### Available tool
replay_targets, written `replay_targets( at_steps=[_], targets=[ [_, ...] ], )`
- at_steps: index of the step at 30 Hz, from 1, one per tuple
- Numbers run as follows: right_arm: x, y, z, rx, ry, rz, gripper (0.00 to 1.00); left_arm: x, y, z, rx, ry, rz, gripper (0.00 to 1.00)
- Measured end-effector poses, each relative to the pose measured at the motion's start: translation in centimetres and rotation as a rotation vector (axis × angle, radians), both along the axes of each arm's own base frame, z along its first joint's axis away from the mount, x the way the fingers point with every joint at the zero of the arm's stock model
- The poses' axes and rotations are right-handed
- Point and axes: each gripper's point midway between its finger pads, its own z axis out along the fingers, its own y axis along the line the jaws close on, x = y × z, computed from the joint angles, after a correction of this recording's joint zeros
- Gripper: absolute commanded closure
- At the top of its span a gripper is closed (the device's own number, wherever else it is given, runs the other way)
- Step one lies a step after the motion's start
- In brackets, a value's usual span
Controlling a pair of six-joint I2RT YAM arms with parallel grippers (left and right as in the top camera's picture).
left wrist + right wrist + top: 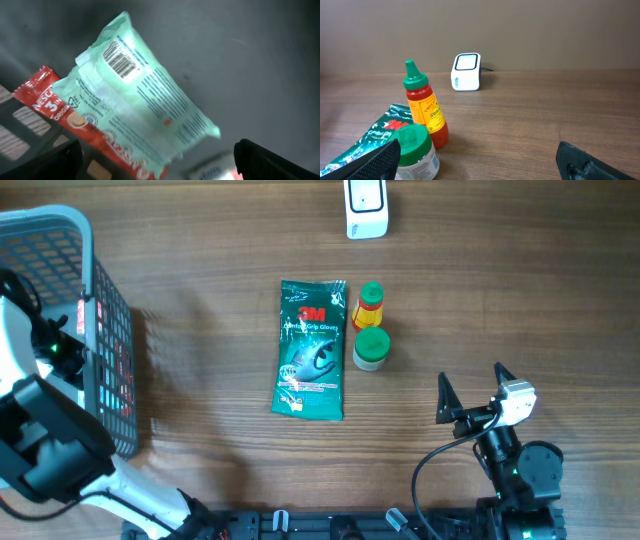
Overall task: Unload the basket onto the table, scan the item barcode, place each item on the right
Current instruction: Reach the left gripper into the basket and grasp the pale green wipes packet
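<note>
Hovering over mint packet (142,92) in basket (112,330), left claw (157,167) spread wide, empty; right claw (471,388) likewise spread, empty.

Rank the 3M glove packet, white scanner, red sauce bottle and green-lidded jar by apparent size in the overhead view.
1. 3M glove packet.
2. white scanner, cropped at the frame edge.
3. red sauce bottle and green-lidded jar: alike from above, unranked.

Wooden table (250,470) — basket (115,340), pouch (312,350), bottle (369,306), jar (372,348), scanner (366,208)

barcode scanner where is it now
In the overhead view the barcode scanner sits at the far edge of the table, near the middle, beyond the red sauce bottle and green-lidded jar.
</note>
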Motion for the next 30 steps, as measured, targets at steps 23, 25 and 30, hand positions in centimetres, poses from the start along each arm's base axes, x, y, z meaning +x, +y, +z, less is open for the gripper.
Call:
replay_targets(
  at_steps=[23, 25, 30],
  targets=[
    [0.0, 0.0, 0.0, 0.0, 0.0, 0.0, 0.0, -0.1, -0.6, -5.3, -0.091, 0.097, 0.087, 0.46],
    [0.0, 0.0, 0.0, 0.0, 0.0, 0.0, 0.0, -0.1, -0.6, -5.3, -0.092, 0.097, 0.086, 0.49],
    [0.0, 0.0, 0.0, 0.0, 0.0, 0.0, 0.0, -0.5, -0.4, -5.1, -0.102, 0.094, 0.086, 0.47]
  ],
)
